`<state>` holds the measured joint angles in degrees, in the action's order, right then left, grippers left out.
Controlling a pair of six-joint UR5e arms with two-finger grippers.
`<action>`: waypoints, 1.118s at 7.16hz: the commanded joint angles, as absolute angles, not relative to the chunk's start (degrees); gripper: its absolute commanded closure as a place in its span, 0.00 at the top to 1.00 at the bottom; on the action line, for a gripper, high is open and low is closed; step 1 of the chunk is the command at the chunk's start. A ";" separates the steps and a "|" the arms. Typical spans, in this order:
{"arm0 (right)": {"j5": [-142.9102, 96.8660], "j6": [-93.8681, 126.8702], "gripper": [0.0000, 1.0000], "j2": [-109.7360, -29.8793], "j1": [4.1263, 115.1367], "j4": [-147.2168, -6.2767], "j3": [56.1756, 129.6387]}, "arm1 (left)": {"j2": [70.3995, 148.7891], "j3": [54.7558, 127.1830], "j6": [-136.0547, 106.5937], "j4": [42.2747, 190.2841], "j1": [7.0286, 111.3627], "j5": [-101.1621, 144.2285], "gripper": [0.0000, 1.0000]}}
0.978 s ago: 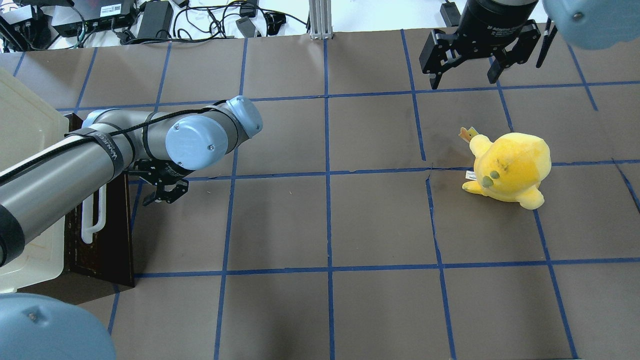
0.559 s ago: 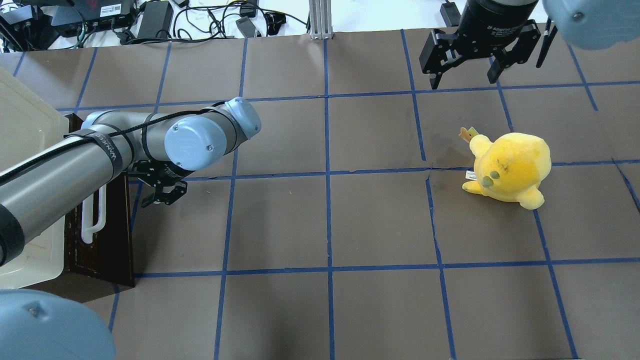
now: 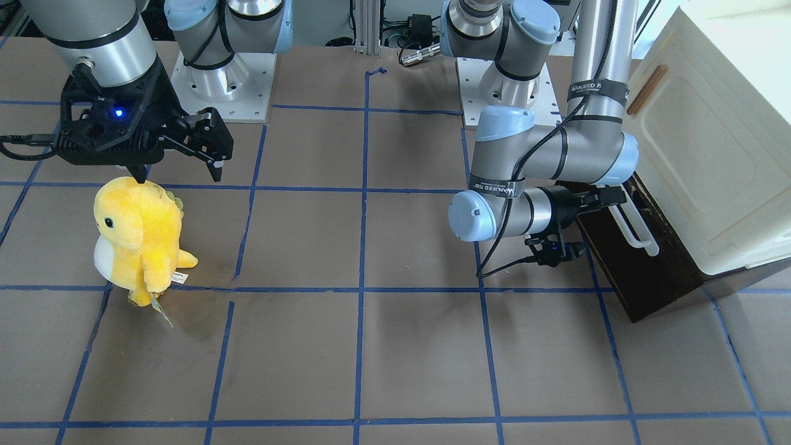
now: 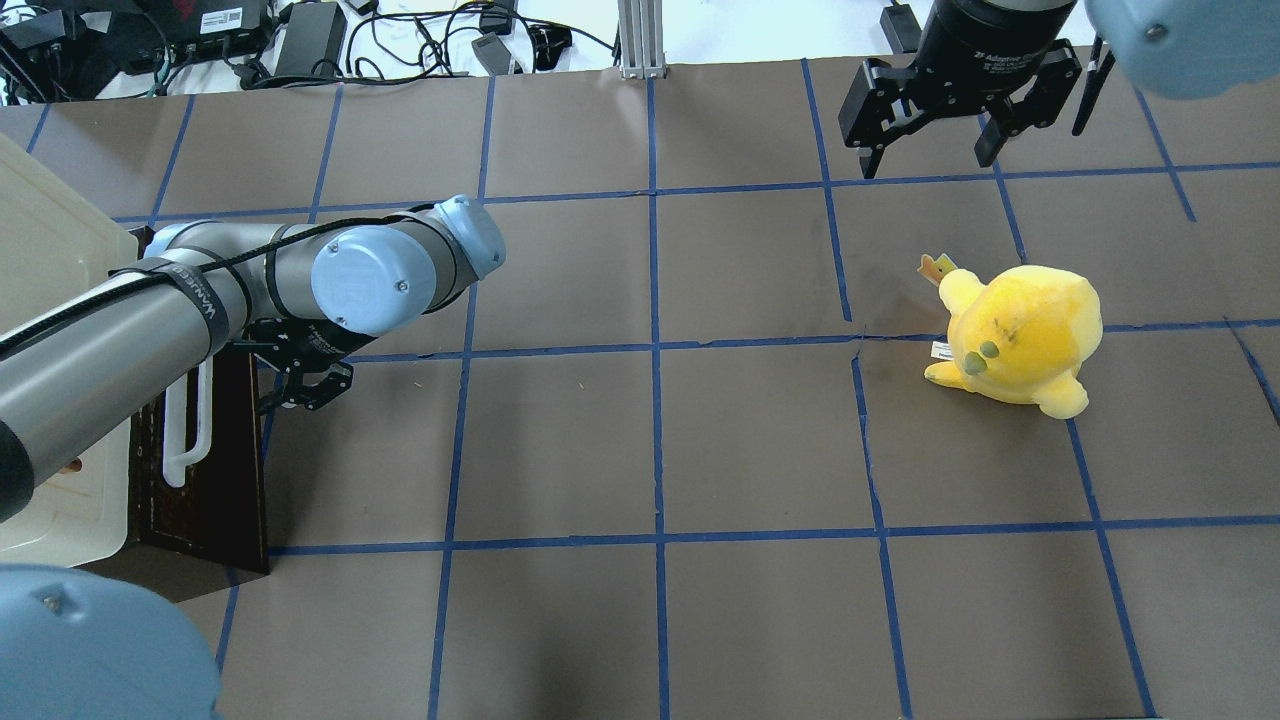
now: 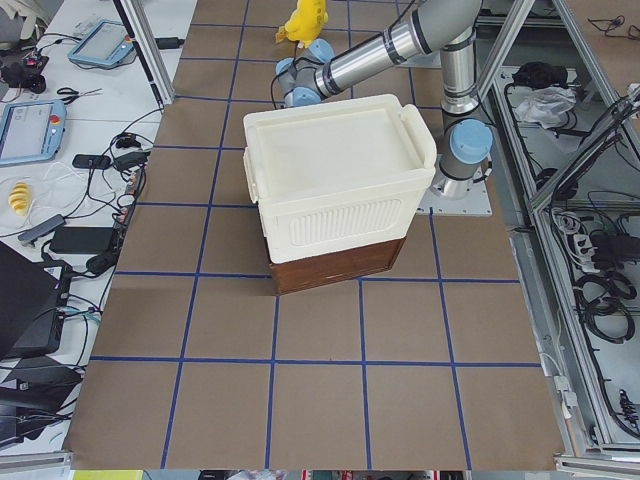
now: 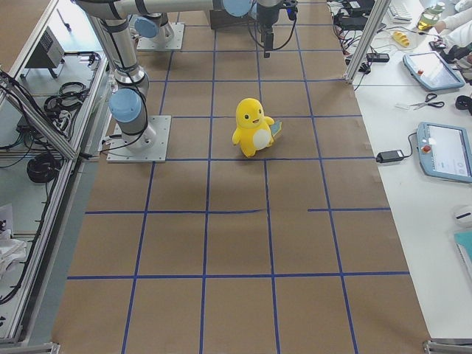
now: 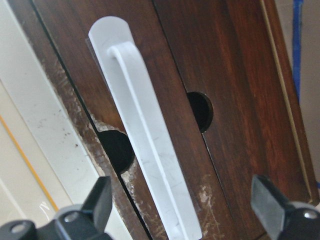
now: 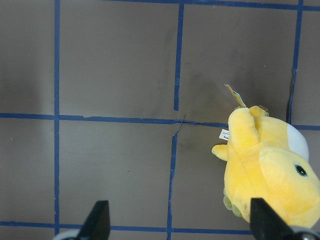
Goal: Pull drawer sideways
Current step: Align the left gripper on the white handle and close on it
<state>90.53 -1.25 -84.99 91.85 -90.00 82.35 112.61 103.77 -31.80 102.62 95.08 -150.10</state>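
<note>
Saw a dark brown wooden drawer [image 4: 215, 480] at the left edge of the brown gridded tabletop [image 4: 700, 450], under a cream-white plastic cabinet [image 3: 710, 142], its long white bar handle [image 4: 190, 420] facing the middle. Noted the left gripper [image 4: 297, 390] near that handle and pointed at it, jaws spread wide, apart from the bar. Further right, toward the far right corner, spotted the right gripper [image 4: 927, 160] hovering, jaws likewise wide and empty. Marked a yellow plush toy [image 4: 1020, 335] standing upright near the right edge.
</note>
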 commanded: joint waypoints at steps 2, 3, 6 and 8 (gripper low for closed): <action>90.53 -1.23 1.00 -84.99 91.85 -90.00 82.35 | 112.76 104.41 -31.90 102.74 93.44 -152.31 0.80; 90.53 -1.23 1.00 -84.99 91.85 -90.00 82.35 | 112.76 104.68 -32.08 102.74 93.17 -152.66 0.80; 90.53 -1.23 1.00 -84.99 91.85 -90.00 82.35 | 113.11 104.77 -33.31 102.74 93.25 -152.67 0.57; 90.53 -1.23 1.00 -84.99 91.85 -90.00 82.35 | 113.20 104.85 -34.54 102.74 93.16 -152.67 0.36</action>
